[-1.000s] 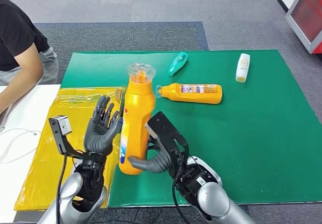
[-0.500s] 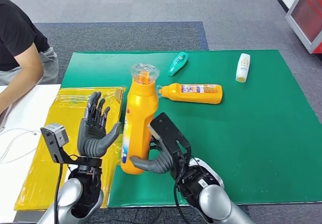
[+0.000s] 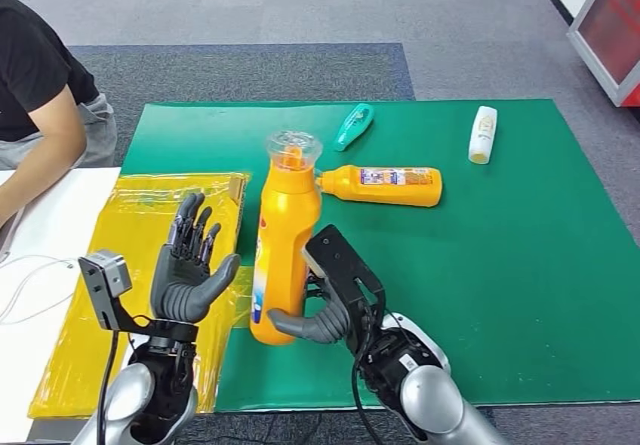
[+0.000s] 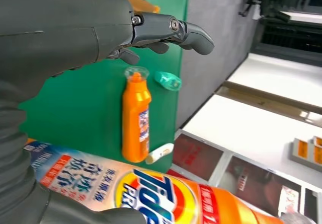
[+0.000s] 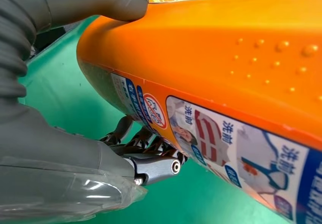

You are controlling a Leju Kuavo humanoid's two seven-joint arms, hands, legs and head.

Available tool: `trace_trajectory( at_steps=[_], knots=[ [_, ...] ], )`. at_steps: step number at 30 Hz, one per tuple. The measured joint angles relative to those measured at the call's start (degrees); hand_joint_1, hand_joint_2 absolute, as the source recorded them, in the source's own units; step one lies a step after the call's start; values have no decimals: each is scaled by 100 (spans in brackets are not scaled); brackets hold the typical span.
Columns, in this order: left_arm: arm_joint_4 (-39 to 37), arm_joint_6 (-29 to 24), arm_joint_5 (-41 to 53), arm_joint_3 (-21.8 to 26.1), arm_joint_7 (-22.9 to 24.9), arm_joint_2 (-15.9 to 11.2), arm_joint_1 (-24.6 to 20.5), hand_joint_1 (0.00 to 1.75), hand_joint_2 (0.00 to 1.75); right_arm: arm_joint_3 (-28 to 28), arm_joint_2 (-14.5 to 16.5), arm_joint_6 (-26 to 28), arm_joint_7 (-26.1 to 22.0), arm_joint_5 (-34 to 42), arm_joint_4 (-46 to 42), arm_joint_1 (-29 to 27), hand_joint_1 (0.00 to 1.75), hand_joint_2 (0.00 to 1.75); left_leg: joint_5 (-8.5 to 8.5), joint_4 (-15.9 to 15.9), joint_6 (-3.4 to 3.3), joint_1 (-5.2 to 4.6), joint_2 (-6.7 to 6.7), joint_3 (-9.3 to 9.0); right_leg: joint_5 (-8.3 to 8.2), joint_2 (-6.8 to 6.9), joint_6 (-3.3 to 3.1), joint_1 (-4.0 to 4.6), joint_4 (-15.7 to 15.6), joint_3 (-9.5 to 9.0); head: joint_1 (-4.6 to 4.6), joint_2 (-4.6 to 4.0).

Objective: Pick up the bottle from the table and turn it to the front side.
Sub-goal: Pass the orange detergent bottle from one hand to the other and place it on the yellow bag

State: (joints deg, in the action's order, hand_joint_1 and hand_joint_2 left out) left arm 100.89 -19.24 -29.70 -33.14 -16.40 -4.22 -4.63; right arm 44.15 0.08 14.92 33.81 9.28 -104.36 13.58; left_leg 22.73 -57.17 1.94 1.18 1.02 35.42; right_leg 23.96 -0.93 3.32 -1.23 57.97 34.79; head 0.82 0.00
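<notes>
Bottle [image 3: 283,250] upright, gripped by right hand [image 3: 332,300]; left hand [image 3: 189,265] at 9 o'clock, spread, empty. Pickup done; front-facing apparently unfinished.

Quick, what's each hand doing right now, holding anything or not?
Left hand: open, fingers spread, beside the orange bottle, not gripping it.
Right hand: gripping the orange bottle near its base, upright.

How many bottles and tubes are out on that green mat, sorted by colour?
Orange: 2, the upright detergent bottle gripped by the right hand, and the lying orange bottle.
Teal: 1, the teal tube.
White: 1, the white bottle.
Total: 4.
</notes>
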Motion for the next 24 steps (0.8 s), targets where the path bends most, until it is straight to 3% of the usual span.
trace_trajectory(
  at_steps=[13,24],
  knots=[
    [-18,385,-256,-72,204,20,-628,0,175,73,1,-90,0,-14,27,102,175,175,0,0,0,0,0,0,0,0,0,0,0,0,1,0],
    [-140,408,-519,-193,422,56,-843,0,175,80,1,-147,0,75,27,136,175,175,0,0,0,0,0,0,0,0,0,0,0,1,-1,0]
  ],
)
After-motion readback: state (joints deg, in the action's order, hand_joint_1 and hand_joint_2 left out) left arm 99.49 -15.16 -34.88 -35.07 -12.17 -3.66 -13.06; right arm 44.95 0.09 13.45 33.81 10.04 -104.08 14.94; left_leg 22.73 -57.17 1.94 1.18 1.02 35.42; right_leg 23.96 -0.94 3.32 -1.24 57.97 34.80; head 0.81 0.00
